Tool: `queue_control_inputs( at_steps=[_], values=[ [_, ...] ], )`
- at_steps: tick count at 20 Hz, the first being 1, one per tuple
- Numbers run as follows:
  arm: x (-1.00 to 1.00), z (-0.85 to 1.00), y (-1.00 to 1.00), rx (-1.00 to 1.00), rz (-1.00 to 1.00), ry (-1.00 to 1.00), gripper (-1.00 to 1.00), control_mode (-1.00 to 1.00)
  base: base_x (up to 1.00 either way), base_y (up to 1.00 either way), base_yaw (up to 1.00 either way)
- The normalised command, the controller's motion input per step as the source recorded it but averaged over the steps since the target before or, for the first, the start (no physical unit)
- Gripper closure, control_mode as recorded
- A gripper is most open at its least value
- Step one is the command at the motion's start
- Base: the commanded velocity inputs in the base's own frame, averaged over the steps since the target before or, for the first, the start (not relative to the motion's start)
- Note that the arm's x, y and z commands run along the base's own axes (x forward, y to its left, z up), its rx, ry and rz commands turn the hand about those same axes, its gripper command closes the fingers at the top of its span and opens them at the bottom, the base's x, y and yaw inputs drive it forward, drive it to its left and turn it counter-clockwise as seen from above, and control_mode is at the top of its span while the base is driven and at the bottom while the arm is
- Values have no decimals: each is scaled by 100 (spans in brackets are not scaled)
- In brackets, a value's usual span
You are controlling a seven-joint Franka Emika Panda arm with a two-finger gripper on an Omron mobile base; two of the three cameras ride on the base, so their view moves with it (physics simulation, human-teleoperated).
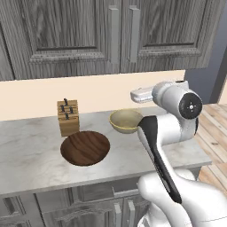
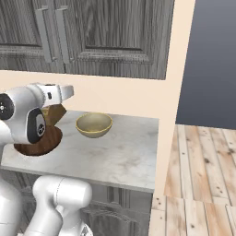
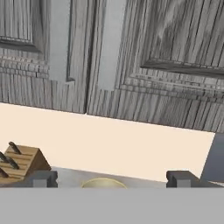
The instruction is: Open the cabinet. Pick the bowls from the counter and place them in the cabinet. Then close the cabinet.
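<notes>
The cabinet (image 1: 88, 35) hangs above the counter (image 1: 35, 146) with both doors shut. Its two vertical bar handles (image 3: 59, 39) stand side by side at the middle seam. A wide dark brown wooden bowl (image 1: 85, 147) lies near the counter's front. The smaller beige-tan bowl (image 1: 126, 120) sits behind it to the right, also seen in the right base view (image 2: 94, 124). My gripper (image 3: 112, 179) is open and holds nothing. It hovers above the tan bowl, well below the door handles, and faces the cabinet doors and the wall.
A wooden knife block (image 1: 68, 116) stands at the back of the counter, left of the tan bowl. The counter ends at the right (image 2: 154, 152), beside a wood-plank floor (image 2: 198, 175). Low grey cabinets (image 1: 88, 204) sit under the counter.
</notes>
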Motion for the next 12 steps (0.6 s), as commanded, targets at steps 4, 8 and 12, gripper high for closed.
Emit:
queue_control_inputs(
  at_steps=[4,8,12],
  values=[
    [-30,39,0,0,0,-41,-100,-100,0,0,0],
    [-29,39,0,0,0,-36,-100,-100,0,0,0],
    [-27,41,0,0,0,-27,-100,-100,0,0,0]
  ],
)
